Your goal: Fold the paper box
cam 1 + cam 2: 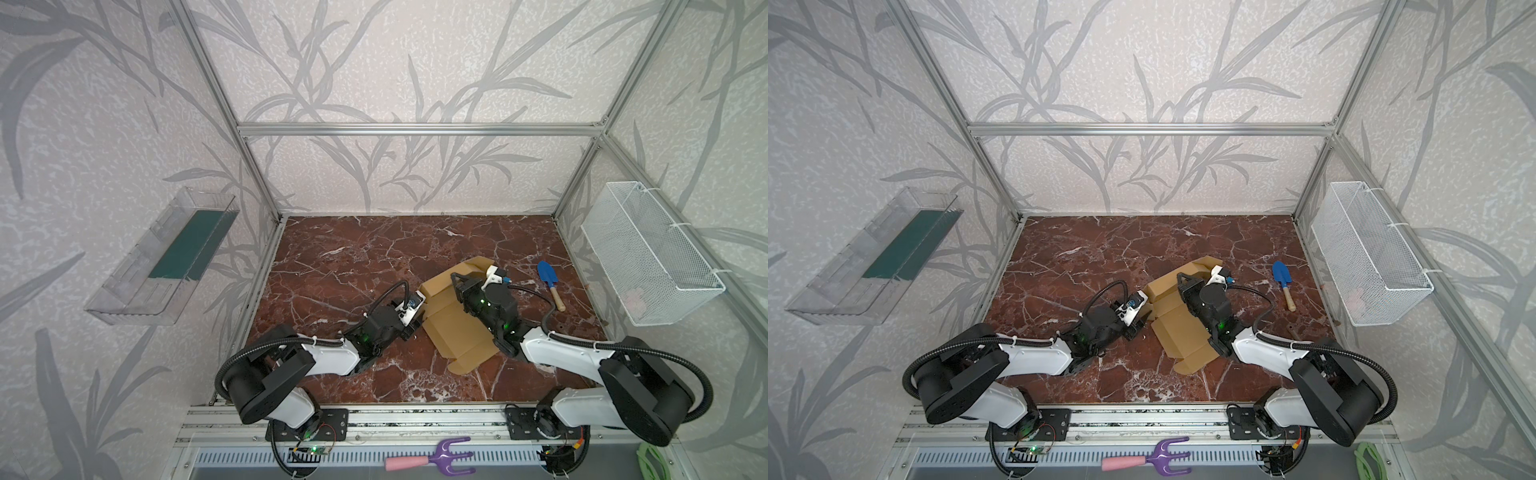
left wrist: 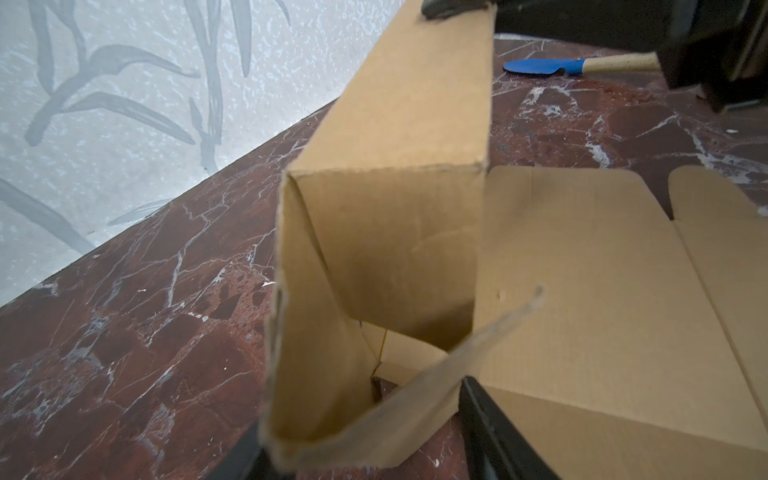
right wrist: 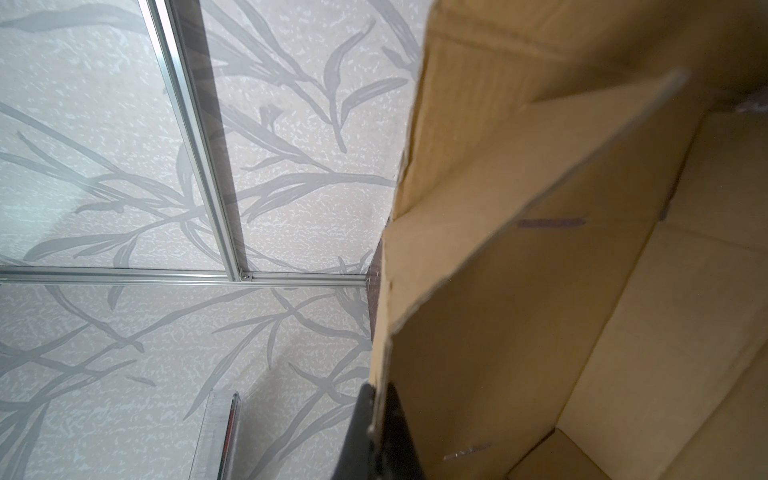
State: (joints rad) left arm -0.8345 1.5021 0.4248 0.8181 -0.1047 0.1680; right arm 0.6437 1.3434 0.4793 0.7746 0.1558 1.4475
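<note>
The paper box (image 1: 453,328) (image 1: 1179,328) is tan cardboard lying partly folded on the red marble table (image 1: 340,266). One side wall stands up and its other flaps lie flat. My right gripper (image 1: 456,279) (image 1: 1181,277) (image 3: 376,415) is shut on the top edge of the raised wall (image 3: 582,291), at its far end. My left gripper (image 1: 415,322) (image 1: 1137,325) (image 2: 361,449) is at the box's left corner. Its jaws stand apart on either side of the bent corner flaps (image 2: 395,228). One black right finger (image 2: 453,6) shows on the wall's top edge in the left wrist view.
A blue trowel (image 1: 548,282) (image 1: 1283,282) (image 2: 540,66) with a wooden handle lies right of the box. A white wire basket (image 1: 652,257) hangs on the right wall and a clear plastic bin (image 1: 162,257) on the left wall. A purple hand rake (image 1: 432,457) lies beyond the front rail.
</note>
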